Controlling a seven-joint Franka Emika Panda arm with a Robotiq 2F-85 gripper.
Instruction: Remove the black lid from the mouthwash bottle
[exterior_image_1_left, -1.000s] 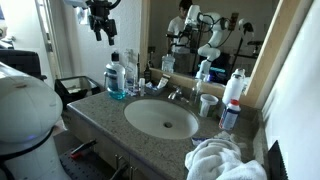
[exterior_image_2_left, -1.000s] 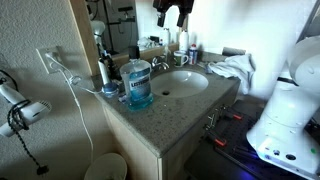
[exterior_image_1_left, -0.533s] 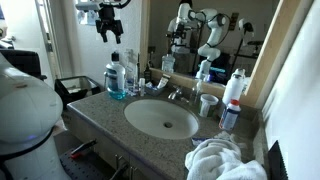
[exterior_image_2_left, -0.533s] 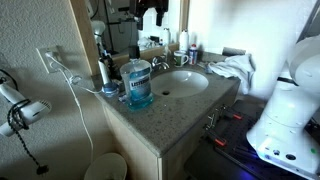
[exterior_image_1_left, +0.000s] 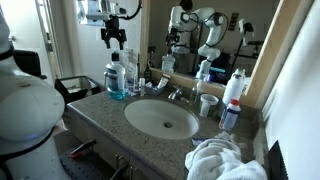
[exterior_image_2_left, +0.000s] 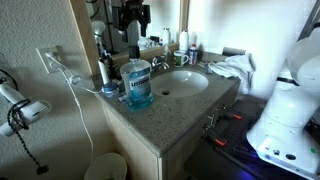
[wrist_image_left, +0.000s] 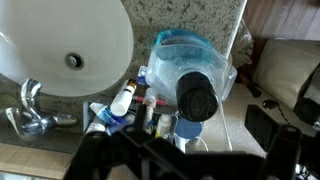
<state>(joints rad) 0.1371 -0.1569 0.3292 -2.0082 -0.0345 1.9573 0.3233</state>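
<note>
1. Wrist view, from the left: the sink (wrist_image_left: 60, 40), then small bottles (wrist_image_left: 125, 102), then the black lid (wrist_image_left: 198, 99) seated on the mouthwash bottle (wrist_image_left: 190, 55) at the table (exterior_image_1_left: 95, 106) corner.
2. The end effector (exterior_image_1_left: 116, 38) hangs above, released, jaws spread.
3. I would centre over the lid, descend straight, clench and twist.
4. The slim clear bottle (exterior_image_1_left: 131, 70) just beside may crowd one jaw.

Gripper (exterior_image_1_left: 115, 42) is all black and chunky, pretty matte looking. The arm (exterior_image_1_left: 93, 10) behind it is white and rounded. In the wrist view it's just blurry dark shapes.
</note>
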